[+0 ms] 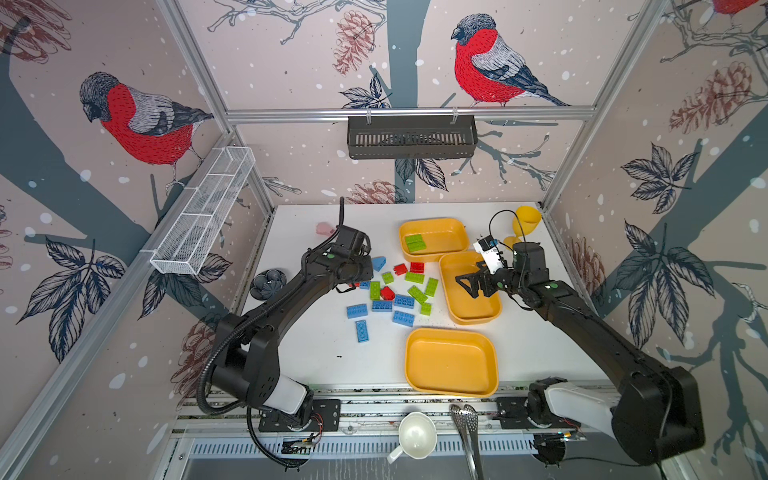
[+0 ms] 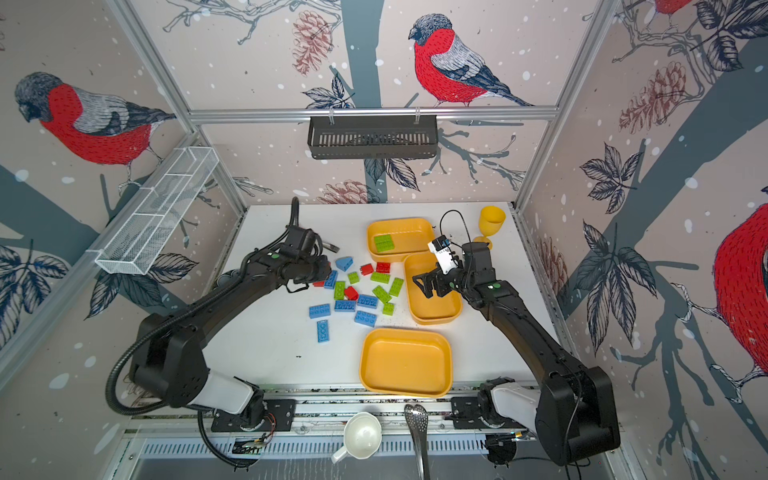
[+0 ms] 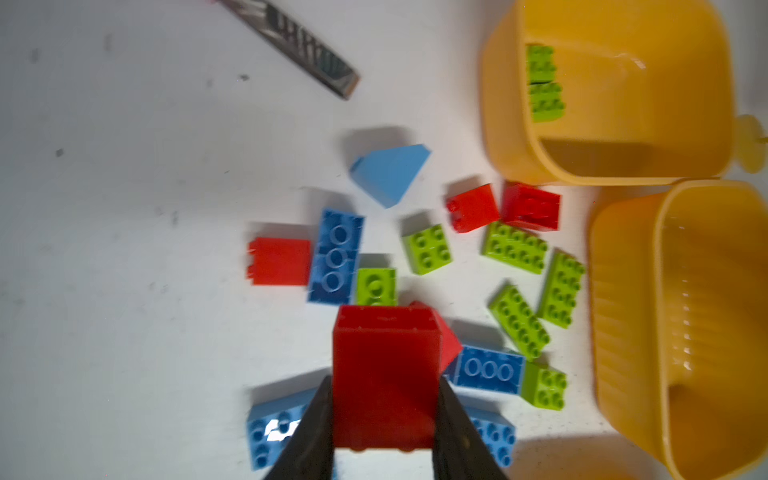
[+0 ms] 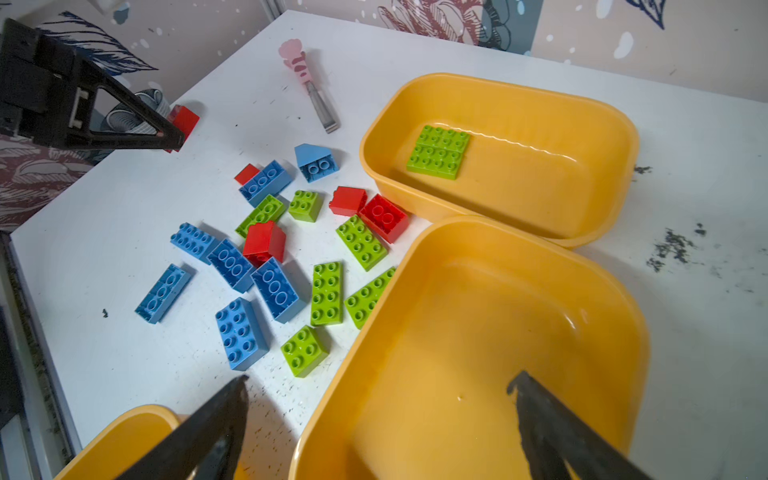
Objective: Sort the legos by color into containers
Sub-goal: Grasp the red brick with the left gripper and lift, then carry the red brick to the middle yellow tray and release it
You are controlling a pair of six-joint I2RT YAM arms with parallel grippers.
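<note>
My left gripper [image 3: 385, 380] is shut on a red lego [image 3: 386, 374], held over the left side of the loose pile. The right wrist view shows that same grip [image 4: 183, 120]. In both top views the arm hides it. Several red, green and blue legos [image 1: 395, 291] [image 2: 361, 291] lie scattered mid-table. Three yellow-orange containers stand to their right. The far one [image 1: 449, 237] holds two green legos [image 1: 415, 243]. The middle one [image 1: 478, 309] and the near one [image 1: 451, 361] hold none. My right gripper [image 1: 469, 284] [image 4: 380, 382] hangs open and empty over the middle container.
A yellow goblet [image 1: 525, 222] stands at the back right. A pink-handled utensil [image 4: 309, 83] lies at the back left, and a dark flower-shaped dish [image 1: 268, 284] sits by the left edge. A white cup [image 1: 415, 434] and a slotted spoon [image 1: 467, 419] rest beyond the front edge.
</note>
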